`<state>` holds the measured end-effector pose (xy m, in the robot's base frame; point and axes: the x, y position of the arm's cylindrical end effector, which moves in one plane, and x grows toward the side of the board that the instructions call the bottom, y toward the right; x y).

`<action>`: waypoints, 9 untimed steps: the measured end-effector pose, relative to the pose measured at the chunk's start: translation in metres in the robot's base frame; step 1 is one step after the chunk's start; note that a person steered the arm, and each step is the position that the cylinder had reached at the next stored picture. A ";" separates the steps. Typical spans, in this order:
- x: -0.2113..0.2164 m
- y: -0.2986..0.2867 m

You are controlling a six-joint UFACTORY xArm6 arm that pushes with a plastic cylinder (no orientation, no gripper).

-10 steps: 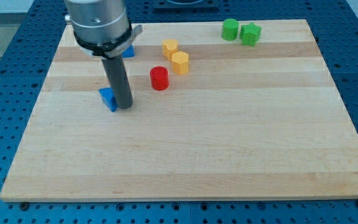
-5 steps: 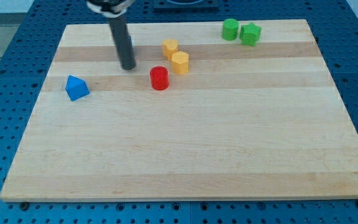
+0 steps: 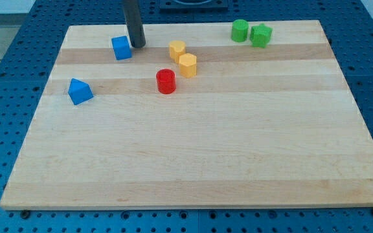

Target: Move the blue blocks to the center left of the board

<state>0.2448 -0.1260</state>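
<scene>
Broadly, the wooden board [image 3: 193, 142] fills most of the view, a pale rectangle of lengthwise planks lying on a blue perforated table [image 3: 5, 65].

No claw shows on this arm: it ends in a straight dark rod, so there are no jaws to open or close and nothing is gripped. My tip [image 3: 138, 46] stands on the board near the view's top edge, left of the middle, and rests just beside the right side of the blue cube [image 3: 122, 48]; whether it actually touches the cube I cannot tell.

Two blue blocks are present. The blue cube sits upright near the view's top left, immediately left of my tip. The second blue block [image 3: 79, 91] has a peaked, house-like top and lies lower and farther left, near the board's left edge, well apart from my tip.

To the right of my tip are two yellow blocks [image 3: 177, 49] [image 3: 187, 65], the second lower and just beside the first. A red cylinder [image 3: 166, 81] stands just below and left of them. A green cylinder [image 3: 239, 30] and an angular green block [image 3: 261, 35] sit side by side at the view's top right.
</scene>
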 end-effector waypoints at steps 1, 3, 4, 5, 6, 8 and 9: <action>-0.006 -0.013; 0.008 -0.035; 0.008 -0.035; 0.002 -0.035; 0.004 -0.037; 0.104 -0.044; 0.119 -0.044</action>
